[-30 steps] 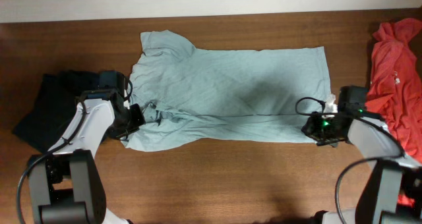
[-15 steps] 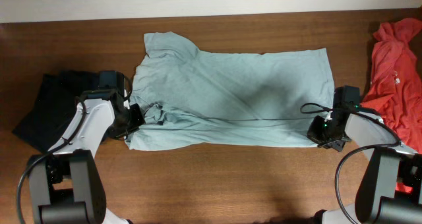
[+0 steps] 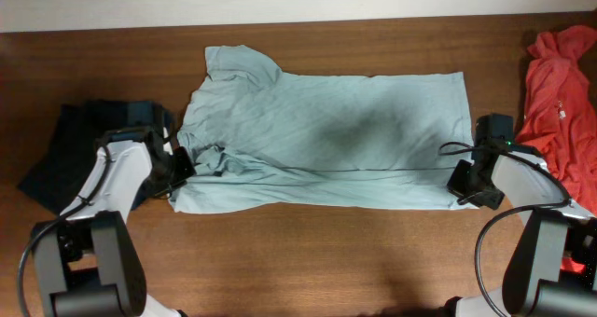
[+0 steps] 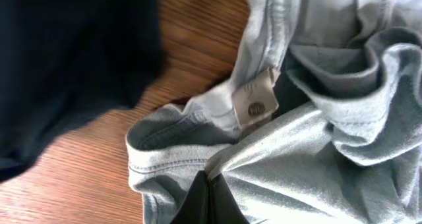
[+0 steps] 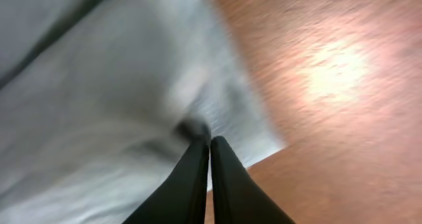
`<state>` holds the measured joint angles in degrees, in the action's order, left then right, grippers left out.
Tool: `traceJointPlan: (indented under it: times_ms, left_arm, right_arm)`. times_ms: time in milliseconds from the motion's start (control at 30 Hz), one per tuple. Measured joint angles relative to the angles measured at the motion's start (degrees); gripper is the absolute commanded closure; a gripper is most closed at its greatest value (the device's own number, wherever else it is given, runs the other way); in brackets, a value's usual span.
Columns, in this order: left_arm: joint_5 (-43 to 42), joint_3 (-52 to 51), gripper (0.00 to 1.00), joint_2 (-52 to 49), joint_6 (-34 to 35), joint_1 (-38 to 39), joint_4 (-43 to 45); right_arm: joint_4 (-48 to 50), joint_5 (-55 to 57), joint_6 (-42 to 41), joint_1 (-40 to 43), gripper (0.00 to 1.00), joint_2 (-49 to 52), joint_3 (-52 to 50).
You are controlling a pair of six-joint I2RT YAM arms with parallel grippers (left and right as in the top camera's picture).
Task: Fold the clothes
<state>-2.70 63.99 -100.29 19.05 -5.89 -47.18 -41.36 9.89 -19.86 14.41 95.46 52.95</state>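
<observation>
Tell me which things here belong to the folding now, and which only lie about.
In the job: pale blue-green T-shirt, left pincer and right pincer, both shut on it.
Lying about: dark navy garment, red garment.

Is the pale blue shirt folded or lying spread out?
Partly folded. The T-shirt has its near strip doubled over along a straight crease; the rest lies spread flat on the table.

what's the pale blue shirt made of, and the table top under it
T-shirt: looks like a soft matte knit, likely cotton jersey; it lies in limp folds, with a stitched hem and a sewn-in label at the collar. Table: wood or wood-look laminate, reddish brown, fine grain lines, a slight sheen where light glares; which one can't be told.
</observation>
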Motion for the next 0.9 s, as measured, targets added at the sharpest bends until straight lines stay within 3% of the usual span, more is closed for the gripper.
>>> traceJointPlan:
  times_ms: [267, 367, 567, 900]
  left_arm:
    - [-0.26, 0.0, 1.0, 0.0, 0.0, -1.81, 0.0]
    - [-0.46, 0.0, 1.0, 0.0, 0.0, -1.79, 0.0]
    - [-0.48, 0.0, 1.0, 0.0, 0.0, -1.79, 0.02]
    - [-0.48, 0.0, 0.99, 0.0, 0.0, -1.79, 0.02]
  right_arm:
    - [1.88, 2.36, -0.81, 0.0, 0.91, 0.0, 0.15]
    - [-0.87, -2.78, 0.9, 0.0, 0.77, 0.0, 0.59]
    - [-6.73, -9.84, 3.61, 0.0, 0.69, 0.0, 0.87]
    - [-6.08, -10.62, 4.63, -3.63, 0.67, 0.2, 0.9]
